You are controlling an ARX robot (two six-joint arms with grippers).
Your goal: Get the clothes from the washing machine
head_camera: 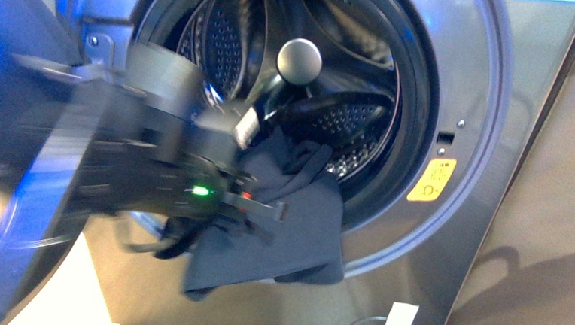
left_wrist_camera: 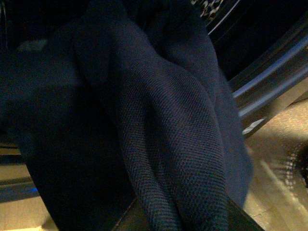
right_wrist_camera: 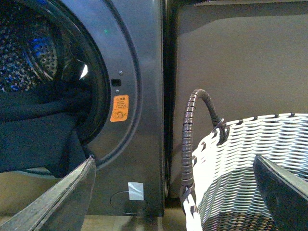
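The dark navy clothes point(head_camera: 296, 216) hang out of the washing machine's point(head_camera: 491, 107) open mouth, draped over its lower rim. My left gripper point(head_camera: 248, 205), blurred, is shut on the clothes at the drum's mouth. In the left wrist view the ribbed navy fabric point(left_wrist_camera: 168, 144) fills the frame and hides the jaws. In the right wrist view the clothes point(right_wrist_camera: 38, 130) spill over the rim of the washing machine point(right_wrist_camera: 139, 57). My right gripper point(right_wrist_camera: 178, 192) is open and empty, apart from the machine, with its fingers point(right_wrist_camera: 67, 192) spread wide.
The porthole door point(head_camera: 13, 153) stands open at the left. A woven white-and-grey basket point(right_wrist_camera: 250, 163) with a dark handle point(right_wrist_camera: 190, 139) stands right of the machine. A yellow sticker point(head_camera: 432, 180) and a white tag point(head_camera: 400, 319) mark the machine's front. A brown wall lies behind.
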